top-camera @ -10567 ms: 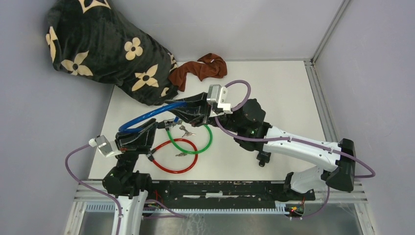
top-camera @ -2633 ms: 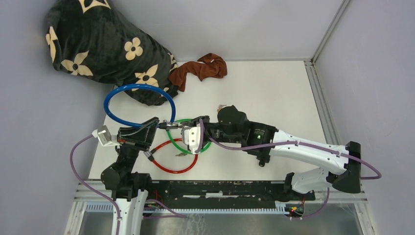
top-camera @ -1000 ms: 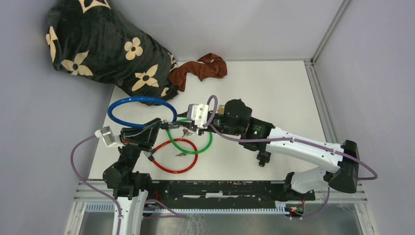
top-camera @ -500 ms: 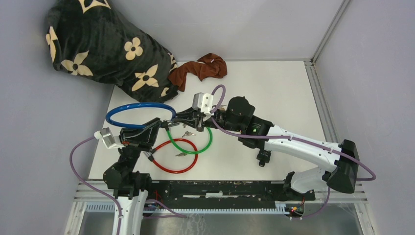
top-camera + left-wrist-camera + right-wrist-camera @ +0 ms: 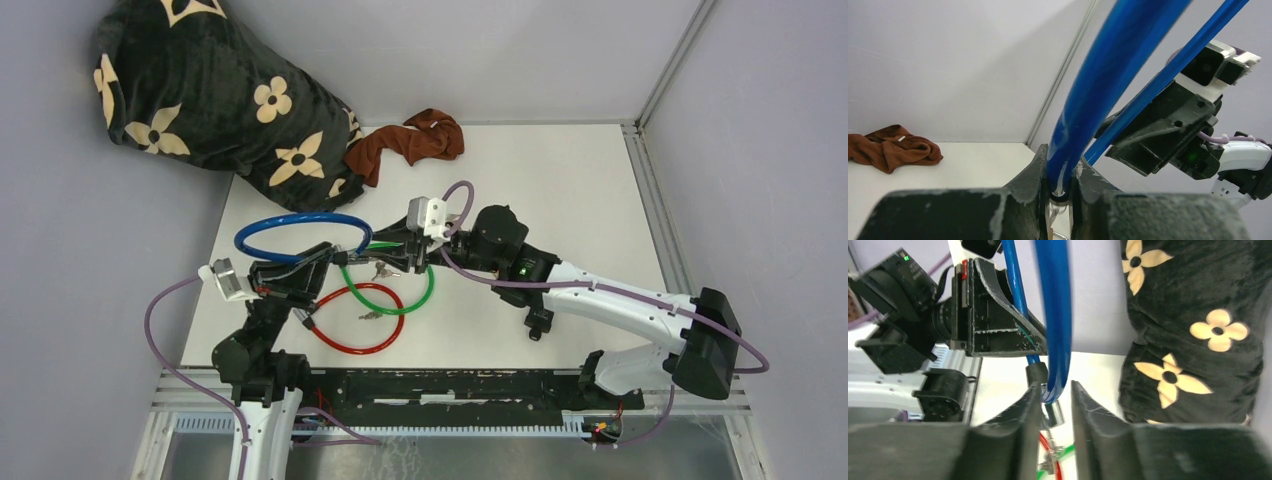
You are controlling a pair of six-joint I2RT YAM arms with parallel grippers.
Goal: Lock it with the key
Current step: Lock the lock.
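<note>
Shifted rt: glossy blue loop (image 5: 292, 217), pinched in L tool (image 5: 1060, 175).

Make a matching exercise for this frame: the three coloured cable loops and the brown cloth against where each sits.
1. blue plastic-coated cable loop
2. green plastic-coated cable loop
3. red plastic-coated cable loop
4. crumpled brown cloth

A. far table edge, beside the black flowered blanket
B. flat on table, nearest the arm bases
C. raised, clamped in the left claw
D. flat on table, just beyond the red loop

Pairs: 1-C, 2-D, 3-B, 4-A
</note>
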